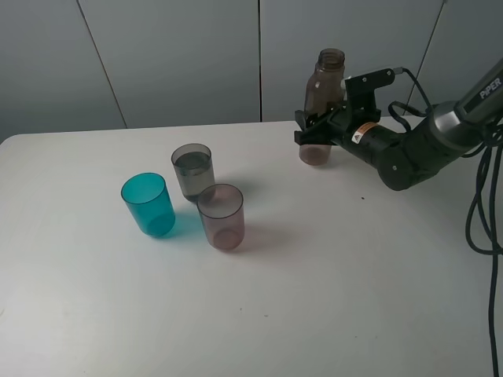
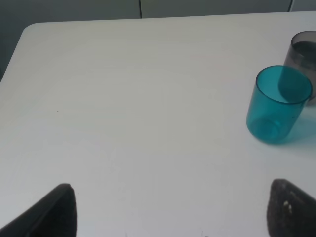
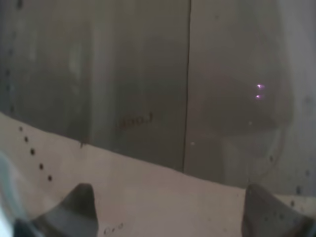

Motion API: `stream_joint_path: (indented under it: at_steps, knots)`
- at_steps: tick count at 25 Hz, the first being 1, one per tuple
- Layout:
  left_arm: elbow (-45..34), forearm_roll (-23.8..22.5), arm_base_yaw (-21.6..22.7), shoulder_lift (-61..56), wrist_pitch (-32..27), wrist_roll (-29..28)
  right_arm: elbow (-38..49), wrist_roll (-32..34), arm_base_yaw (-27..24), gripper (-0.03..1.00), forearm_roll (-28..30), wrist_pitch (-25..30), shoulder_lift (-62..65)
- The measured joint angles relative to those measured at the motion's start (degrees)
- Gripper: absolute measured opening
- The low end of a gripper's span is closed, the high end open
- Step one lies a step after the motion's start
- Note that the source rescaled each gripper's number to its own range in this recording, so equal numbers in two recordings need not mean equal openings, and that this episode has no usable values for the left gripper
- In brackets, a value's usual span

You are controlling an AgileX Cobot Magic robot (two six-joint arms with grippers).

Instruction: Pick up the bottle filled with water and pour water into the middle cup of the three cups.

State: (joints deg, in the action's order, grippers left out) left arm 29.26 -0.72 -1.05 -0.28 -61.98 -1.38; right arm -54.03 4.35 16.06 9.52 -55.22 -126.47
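My right gripper (image 1: pixel 313 128) is clamped on the bottle (image 1: pixel 324 82), low on its body, one finger on each side, so the jaws stand apart only by the bottle's width. The bottle is upright, near the far edge of the table (image 1: pixel 354 275) and well apart from the cups. I cannot tell if its base rests on the table or hangs just above it. My left gripper (image 2: pixel 175 212) has its jaws wide apart, with nothing between them, and it touches nothing; below it there is only bare table.

The bottle has no cap and its neck is open. How much water is in it I cannot tell. The middle cup (image 1: pixel 192 169) seems to hold clear water, with the level high. The teal cup (image 1: pixel 148 204) and the mauve cup (image 1: pixel 221 216) look empty. The teal one stands to the left of the grey one, and the mauve one is in front of it, just beside.

In my right wrist view the bottle fills almost everything and is blurred; some letters on it I cannot read. In my left wrist view the grey cup is cut off at the edge, behind the teal cup. The high camera does not show my left gripper.
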Motion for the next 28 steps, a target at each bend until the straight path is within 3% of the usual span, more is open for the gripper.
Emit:
stream_joint_path:
  at_steps: [9, 21, 22, 23, 25, 26, 28]
  knots:
    - [0.0, 0.0, 0.0, 0.0, 0.0, 0.0, 0.0, -0.56, 0.0, 0.0, -0.5, 3.3, -0.21]
    - [0.0, 0.0, 0.0, 0.0, 0.0, 0.0, 0.0, -0.71, 0.0, 0.0, -1.27, 3.5, -0.21]
    - [0.0, 0.0, 0.0, 0.0, 0.0, 0.0, 0.0, -0.58, 0.0, 0.06, -1.27, 3.5, -0.21]
    - [0.0, 0.0, 0.0, 0.0, 0.0, 0.0, 0.0, -0.58, 0.0, 0.23, -1.27, 3.5, -0.21]
    - [0.0, 0.0, 0.0, 0.0, 0.0, 0.0, 0.42, -0.58, 0.0, 0.77, -1.27, 3.5, -0.21]
    - [0.0, 0.0, 0.0, 0.0, 0.0, 0.0, 0.7, -0.58, 0.0, 0.88, -1.27, 3.5, -0.21]
    - [0.0, 0.0, 0.0, 0.0, 0.0, 0.0, 1.89, -0.58, 0.0, 0.97, -1.27, 3.5, -0.21]
